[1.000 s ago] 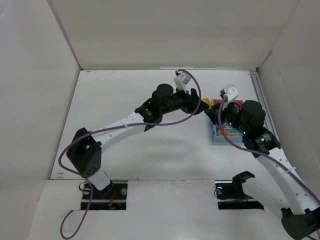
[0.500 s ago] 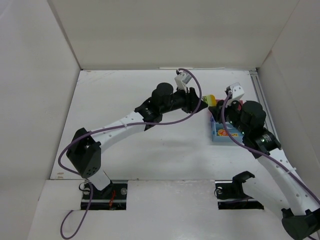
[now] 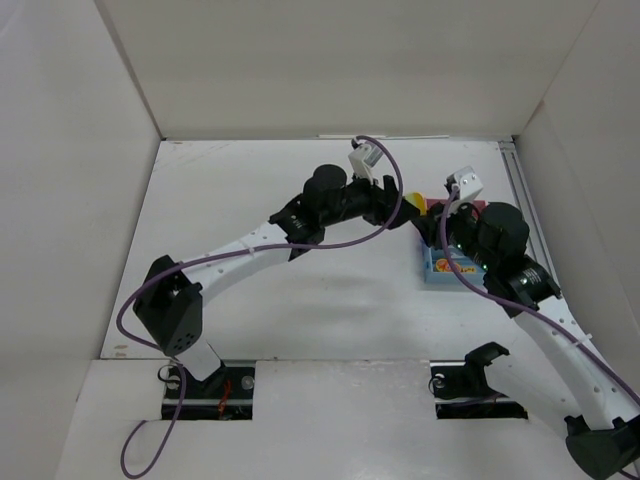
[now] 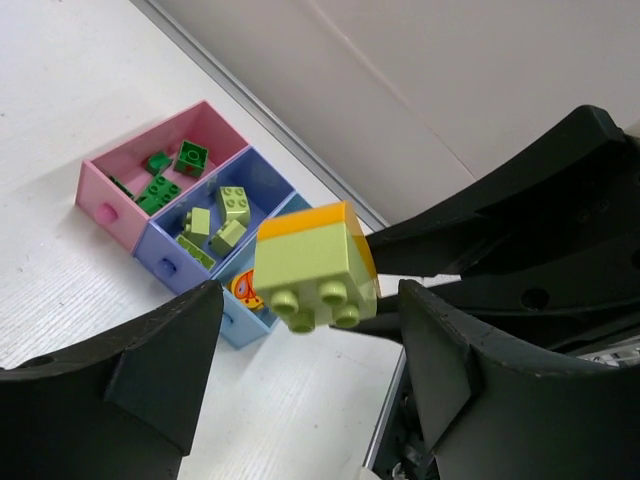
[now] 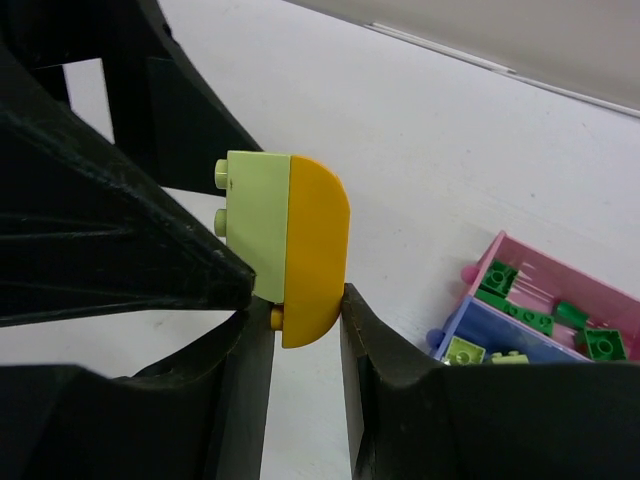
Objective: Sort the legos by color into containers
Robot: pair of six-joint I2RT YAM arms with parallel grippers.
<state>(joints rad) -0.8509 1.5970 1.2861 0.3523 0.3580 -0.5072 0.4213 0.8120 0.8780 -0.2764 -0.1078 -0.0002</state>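
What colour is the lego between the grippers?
The lego piece is half pale yellow-green, half orange; clearest in the right wrist view.

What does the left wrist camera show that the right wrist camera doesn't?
Only the left wrist: the light blue tray, with an orange brick inside. Both: the right gripper pinching the pale-green-and-orange clump by its orange half, the pink tray of dark green bricks, the dark blue tray of pale green bricks.
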